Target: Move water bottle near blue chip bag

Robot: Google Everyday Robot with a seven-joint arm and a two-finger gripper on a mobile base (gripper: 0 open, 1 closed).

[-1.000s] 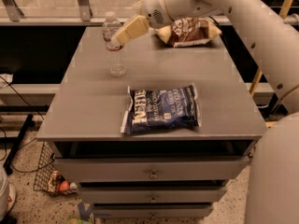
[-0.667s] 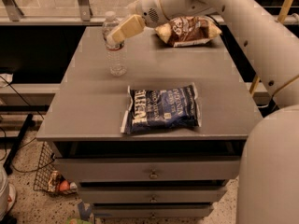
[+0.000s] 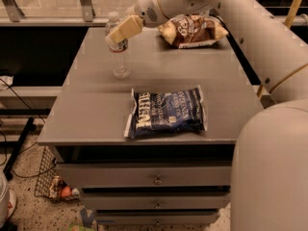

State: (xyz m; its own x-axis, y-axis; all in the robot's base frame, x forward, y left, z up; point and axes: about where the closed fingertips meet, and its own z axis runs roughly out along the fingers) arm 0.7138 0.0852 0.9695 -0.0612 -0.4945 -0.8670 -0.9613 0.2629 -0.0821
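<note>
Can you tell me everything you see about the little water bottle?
The water bottle is small, clear plastic, with a white cap and a label band near its top. It stands upright on the grey table, toward the far left, apart from the blue chip bag. The gripper is across its upper part, hiding some of the label; it does not hold the bottle yet.

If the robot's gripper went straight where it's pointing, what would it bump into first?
Probably the water bottle. The gripper sits by the bottle's upper part, pointing left and down at it. I can't tell whether they touch yet.
</note>
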